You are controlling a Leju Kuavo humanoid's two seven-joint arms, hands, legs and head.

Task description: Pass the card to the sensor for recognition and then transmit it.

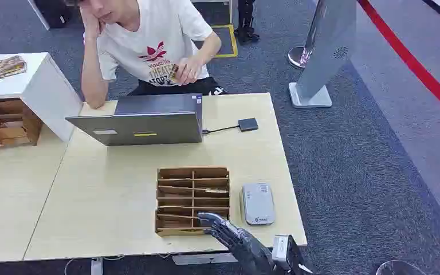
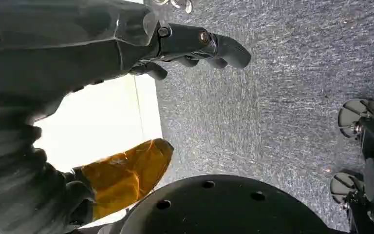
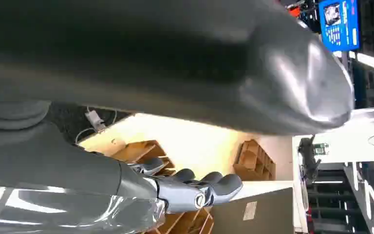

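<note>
A wooden card organizer with slotted rows sits near the table's front edge, and a thin card lies in one of its slots. Just right of it lies the grey sensor, flat on the table. My right hand reaches in from below, its fingers stretched over the organizer's front right corner and holding nothing. The right wrist view shows those fingers spread above the organizer. My left hand hangs over the carpet, open and empty. A person behind the table holds a small card.
A grey laptop stands across the table's back, with a cabled adapter beside it. A second wooden organizer and a white box sit on the left table. A grey floor stand rises at the right.
</note>
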